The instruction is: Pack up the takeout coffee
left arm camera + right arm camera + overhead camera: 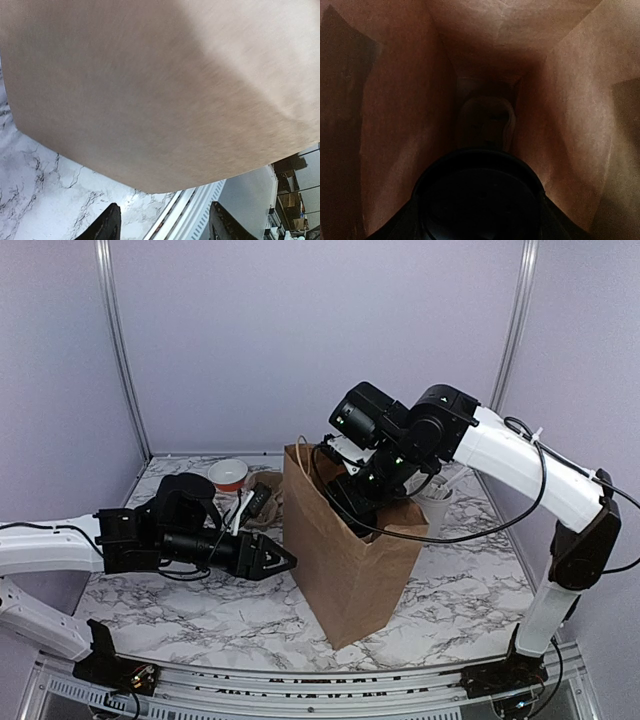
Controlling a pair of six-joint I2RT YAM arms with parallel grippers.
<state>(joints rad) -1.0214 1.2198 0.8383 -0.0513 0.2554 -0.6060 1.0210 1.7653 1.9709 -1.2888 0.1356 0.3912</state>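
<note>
**Near.** My left gripper (283, 561) is held well above the marble table (200, 615). Its fingers (107, 225) are parted with nothing between them, and their tips are just beside the left wall of the paper bag (340, 570). I cannot tell whether they touch it.

**Middle.** The bag stands upright and open. My right gripper (365, 505) reaches down through its mouth. Inside, the black lid (477, 192) hangs above the bag's floor, and the right fingers stand wide, one on each side of its rim, holding it. I cannot tell whether the cup sits under the lid.

**Far.** A pale rounded shape (485, 120) rests on the bag's floor, too dim to name. It may be the cup.

**Handling (judgement).** The coffee is light. The paper wall is soft and would crush, and the lid is stiff but can pop off. The best hold is at the rim, with gentle pressure, kept level.
</note>
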